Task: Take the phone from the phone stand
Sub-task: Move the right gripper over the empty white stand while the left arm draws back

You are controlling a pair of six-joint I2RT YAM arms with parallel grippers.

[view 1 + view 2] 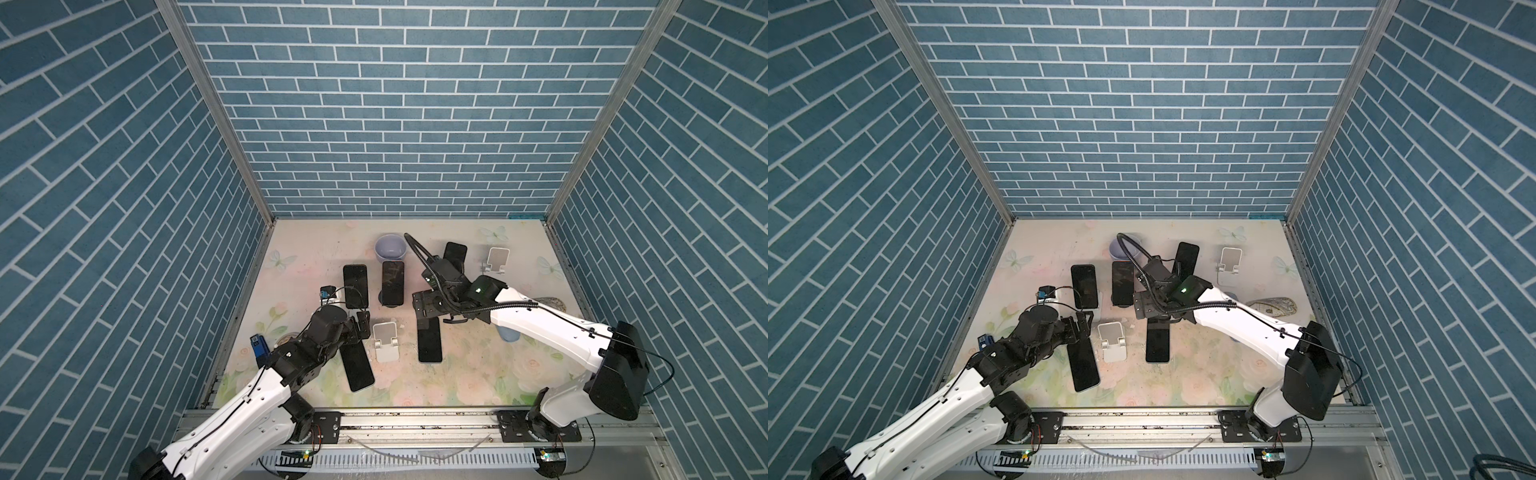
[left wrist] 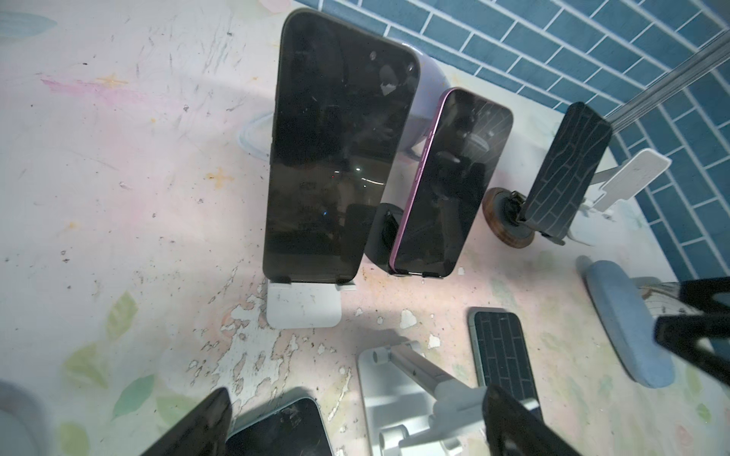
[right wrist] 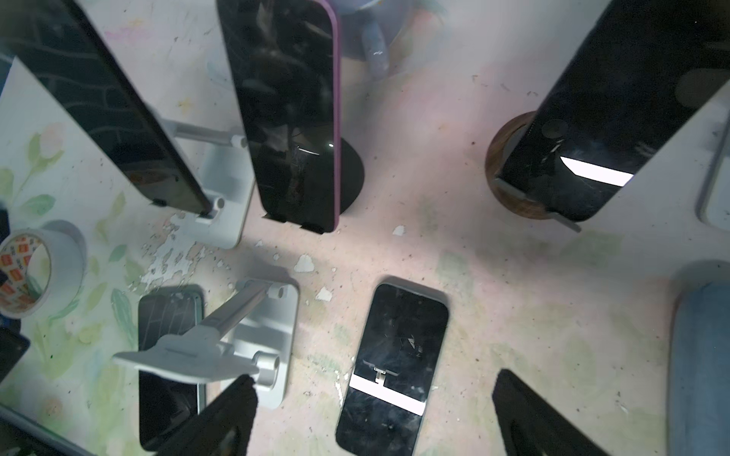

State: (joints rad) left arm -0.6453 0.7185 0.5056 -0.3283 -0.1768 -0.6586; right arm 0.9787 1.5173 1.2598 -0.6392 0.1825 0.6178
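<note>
Blue brick walls [image 1: 395, 124] stand around a flowery table [image 1: 478, 374]. On the left, the left gripper [image 2: 357, 398] hangs with its jaws wide and nothing in them, over a flat phone [image 1: 357, 368] that lies just beside an empty white stand [image 1: 385, 340]. Farther back, a black phone [image 1: 356, 286], a purple phone [image 1: 393, 282] and a far phone [image 1: 454, 254] each lean on a stand, and on the right the right gripper [image 3: 374, 378], jaws wide and empty too, hangs over a second flat phone [image 1: 429, 340].
</note>
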